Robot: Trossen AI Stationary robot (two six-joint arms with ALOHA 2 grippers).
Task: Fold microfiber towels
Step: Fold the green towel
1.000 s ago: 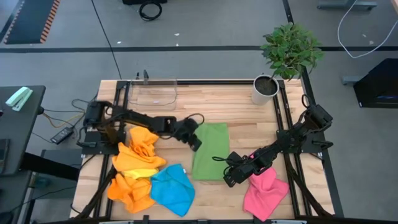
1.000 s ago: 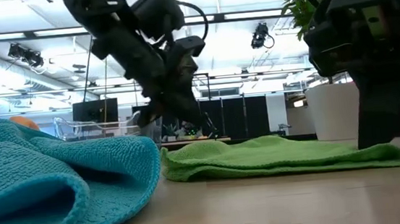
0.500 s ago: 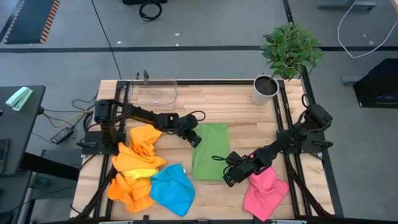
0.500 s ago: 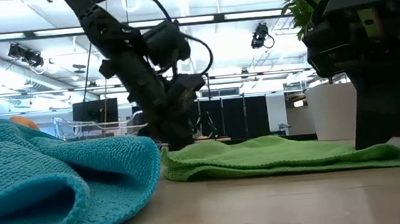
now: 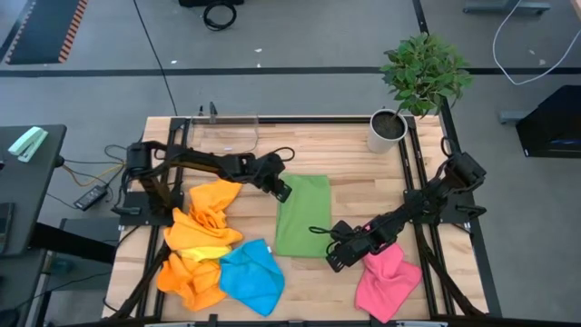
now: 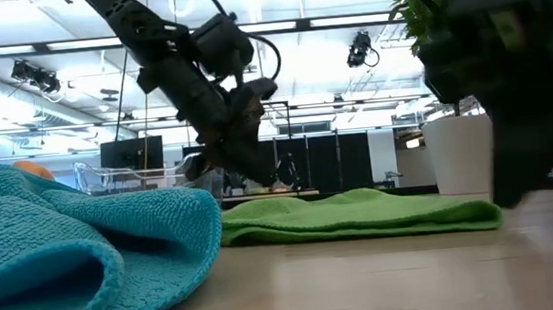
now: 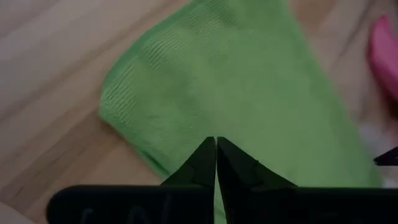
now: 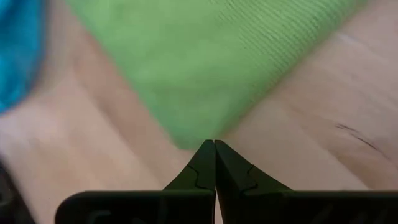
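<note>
Lying flat mid-table, the green towel [image 5: 302,216] appears already folded into a narrow rectangle. Left gripper [image 5: 280,189] sits at its far left corner, fingers [image 7: 205,163] pressed together; whether cloth is pinched cannot be told. Right gripper [image 5: 337,258] sits at the near right corner, fingers [image 8: 204,165] clenched, apparently empty. Remaining work, by judgement, is most of the task: orange towels [image 5: 203,238], blue towel [image 5: 251,275] and pink towel [image 5: 388,280] lie crumpled along the table's [image 5: 349,163] near edge.
</note>
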